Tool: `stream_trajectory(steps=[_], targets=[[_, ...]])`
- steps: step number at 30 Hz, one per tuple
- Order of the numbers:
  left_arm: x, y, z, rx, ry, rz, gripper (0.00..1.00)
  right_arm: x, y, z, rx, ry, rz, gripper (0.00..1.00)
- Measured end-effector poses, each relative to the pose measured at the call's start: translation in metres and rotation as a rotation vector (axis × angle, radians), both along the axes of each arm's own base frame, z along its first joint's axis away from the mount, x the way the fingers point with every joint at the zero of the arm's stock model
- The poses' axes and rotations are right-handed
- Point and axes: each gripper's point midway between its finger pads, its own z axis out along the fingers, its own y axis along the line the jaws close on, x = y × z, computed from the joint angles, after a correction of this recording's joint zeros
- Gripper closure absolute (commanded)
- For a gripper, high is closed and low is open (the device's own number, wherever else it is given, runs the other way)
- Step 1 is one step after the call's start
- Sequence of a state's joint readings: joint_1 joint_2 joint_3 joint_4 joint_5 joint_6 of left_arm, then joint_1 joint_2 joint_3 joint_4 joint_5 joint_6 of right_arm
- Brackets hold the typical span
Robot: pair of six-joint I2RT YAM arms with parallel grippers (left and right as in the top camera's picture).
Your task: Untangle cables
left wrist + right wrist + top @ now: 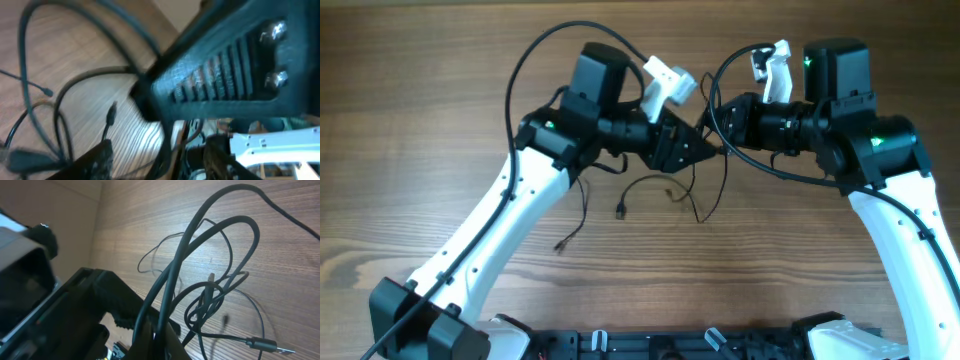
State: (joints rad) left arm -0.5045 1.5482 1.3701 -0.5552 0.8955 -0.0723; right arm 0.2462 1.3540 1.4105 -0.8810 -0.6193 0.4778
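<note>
The cables (660, 185) are thin black wires that hang in loops between the two grippers, down to the wooden table (440, 60). Loose plug ends (620, 210) lie on the wood. My right gripper (723, 150) is shut on several strands, which rise out of its fingertips (155, 335) toward a knot (210, 297). My left gripper (704, 152) faces it, almost touching. In the blurred left wrist view its fingers (97, 160) stand apart, with a dark strand (167, 147) running through the gap. Whether they touch that strand does not show.
The right gripper's ribbed black body (225, 75) fills the left wrist view close ahead. Thicker black arm cables (530, 60) arch over both arms. A silvery plug (262, 343) hangs in the air beside the knot. A black frame (650, 345) runs along the front edge.
</note>
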Motion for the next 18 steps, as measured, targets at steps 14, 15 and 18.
stream_trajectory(steps=[14, 15, 18], targets=[[0.014, -0.001, -0.006, 0.047, 0.047, 0.128, 0.96, -0.003, -0.02, -0.023, -0.121, 0.069, -0.083, 0.96], [0.018, 0.002, -0.008, 0.054, 0.047, 0.143, 0.96, -0.005, -0.027, -0.031, -0.165, 0.098, -0.116, 0.96], [0.041, 0.034, -0.012, 0.079, 0.072, 0.253, 0.96, -0.009, -0.067, -0.058, -0.367, 0.174, -0.274, 0.96]])
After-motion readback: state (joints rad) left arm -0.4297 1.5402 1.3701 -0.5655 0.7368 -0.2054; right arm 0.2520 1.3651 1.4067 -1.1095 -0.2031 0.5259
